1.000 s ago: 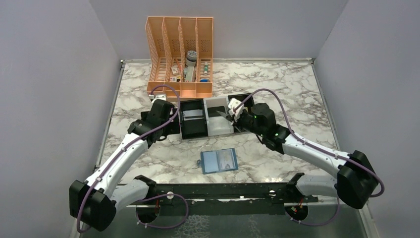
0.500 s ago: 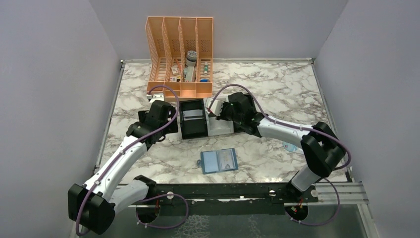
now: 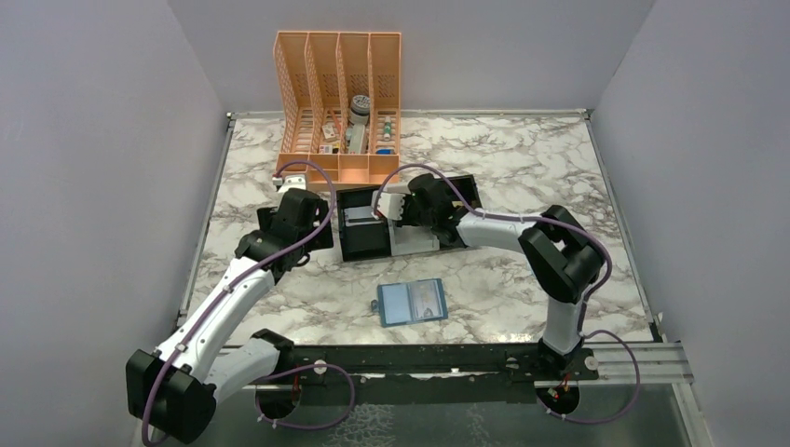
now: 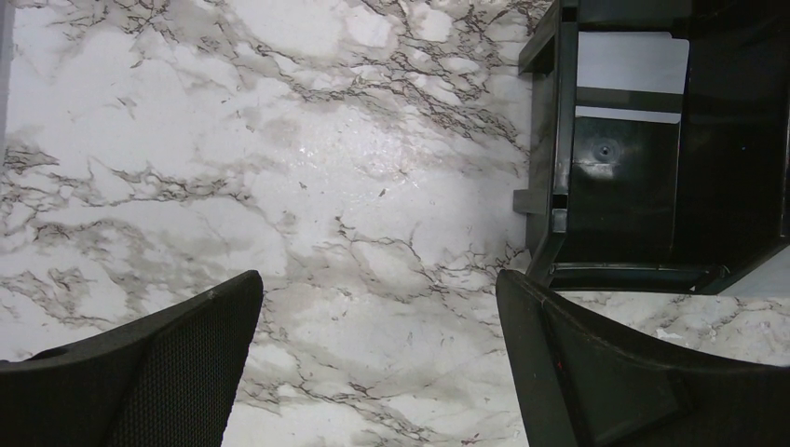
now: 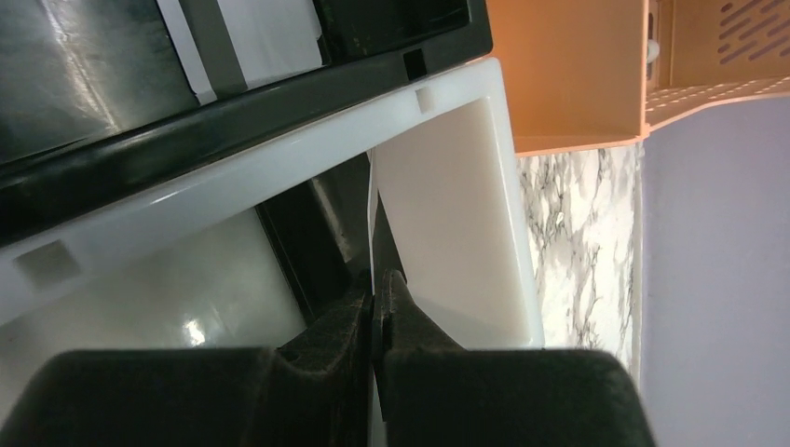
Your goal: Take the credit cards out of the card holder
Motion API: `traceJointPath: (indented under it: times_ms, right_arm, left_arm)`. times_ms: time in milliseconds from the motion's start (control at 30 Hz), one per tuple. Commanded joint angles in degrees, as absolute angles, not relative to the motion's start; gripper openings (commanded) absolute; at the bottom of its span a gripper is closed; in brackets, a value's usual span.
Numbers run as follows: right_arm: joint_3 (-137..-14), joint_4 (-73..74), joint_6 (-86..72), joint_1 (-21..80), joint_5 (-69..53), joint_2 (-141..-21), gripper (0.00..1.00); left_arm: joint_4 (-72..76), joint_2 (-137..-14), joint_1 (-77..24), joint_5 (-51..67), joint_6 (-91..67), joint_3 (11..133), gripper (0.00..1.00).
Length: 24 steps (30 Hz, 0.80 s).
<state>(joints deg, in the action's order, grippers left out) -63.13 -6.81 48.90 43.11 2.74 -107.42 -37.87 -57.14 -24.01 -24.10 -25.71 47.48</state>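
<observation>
Right arm has swung further left since a second ago; its elbow is now folded up over the desk (image 3: 522, 168) and the right tool (image 5: 375, 284) sits over the white middle compartment of the tray (image 3: 365, 251). Left arm barely shifted. Card holder (image 3: 412, 303) hasn't moved.

Right tool: fingers pinched together on a credit card (image 5: 326, 233). The card stands on edge, tilted, inside the white compartment, its thin pale edge running up from the fingertips. Can't tell if its lower end touches the compartment floor.

Left tool (image 4: 379, 279): fingers spread wide, nothing between them, over bare marble just left of the tray's black end compartment.

A pale flat piece (image 4: 633, 65) with a dark stripe lies in that black compartment; too little detail to say what it is.

Card holder lies flat and open on the desk near the front edge, between the two arms, well apart from both tools and from the tray.

Orange file rack (image 3: 340, 102) stands just behind the tray.
</observation>
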Motion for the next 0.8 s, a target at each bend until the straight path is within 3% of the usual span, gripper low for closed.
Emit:
traceJointPath:
  times_ms: [0, 300, 400, 567, 633, 767]
  right_arm:
    - [-66.1, -8.6, 51.5, 43.2, 4.3, -110.1, 0.01]
    - [-66.6, -7.9, 52.5, 43.2, 4.3, -113.0, 0.09]
    - [-66.5, -6.3, 52.8, 43.2, 3.5, -112.8, 0.26]
    - [-66.3, -5.3, 52.1, 43.2, 2.6, -112.1, 0.30]
    - [-66.3, -3.7, 51.6, 43.2, 1.1, -111.6, 0.39]
    - [-65.7, -3.1, 51.0, 43.2, 0.9, -110.7, 0.40]
  left_arm:
    - [-37.1, -55.2, -23.6, -26.7, -25.7, 47.7, 0.99]
    - [-37.1, -55.9, -23.4, -26.5, -25.7, 47.7, 0.99]
    - [-37.1, -56.5, -23.2, -26.5, -25.6, 47.8, 0.99]
    - [-37.2, -57.1, -23.0, -26.1, -25.5, 47.9, 0.99]
    - [-37.1, -57.2, -23.0, -26.0, -25.4, 47.9, 0.99]
    - [-37.2, -57.5, -22.9, -25.8, -25.4, 47.9, 0.99]
